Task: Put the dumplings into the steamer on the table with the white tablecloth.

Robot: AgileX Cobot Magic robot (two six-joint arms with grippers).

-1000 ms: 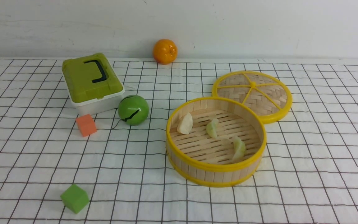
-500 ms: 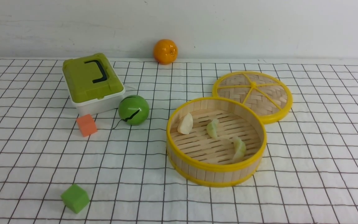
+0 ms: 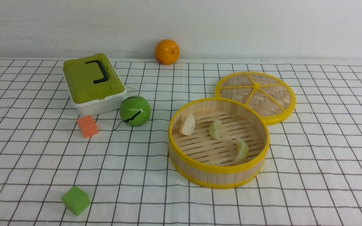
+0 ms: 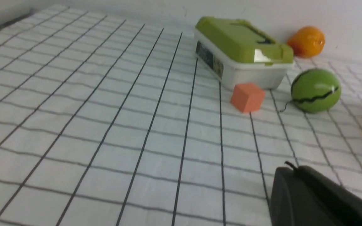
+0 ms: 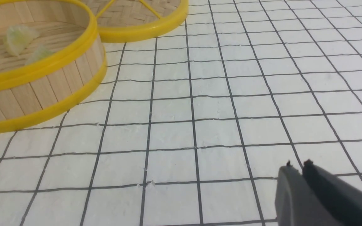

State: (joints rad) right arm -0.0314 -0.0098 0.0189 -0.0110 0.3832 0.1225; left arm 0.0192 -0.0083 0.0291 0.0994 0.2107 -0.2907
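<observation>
We see the steamer point(image 3: 218, 177) on the white tablecloth point(image 3: 325, 157), at about 4 o'clock from the middle of the front view. All three dumplings sit on its slatted floor: a cream one point(image 3: 187, 125) at 10 o'clock inside the basket, leaning on the wall, a greenish one point(image 3: 214, 129) near the centre, another greenish one point(image 3: 241, 149) at 4 o'clock. They lie apart from each other.

The woven lid point(image 3: 255, 95) lies flat at 1 o'clock of the steamer, its rim touching or just behind the steamer's rim. The green-lidded box point(image 3: 93, 82) is at 10 o'clock of the view, the green ball point(image 3: 135, 110) just beside it, the orange cube point(image 3: 87, 126) near both. The green cube point(image 3: 75, 200) sits alone at 7 o'clock. The orange fruit point(image 3: 167, 51) is at 12 o'clock by the wall.

No arms show in the front view. The left gripper point(image 4: 289, 168) is closed and holds nothing, over bare cloth. The right gripper point(image 5: 298, 165) has its jaws nearly together with a thin slit between the tips; nothing is in them, and it stands above bare cloth well apart from the steamer.
</observation>
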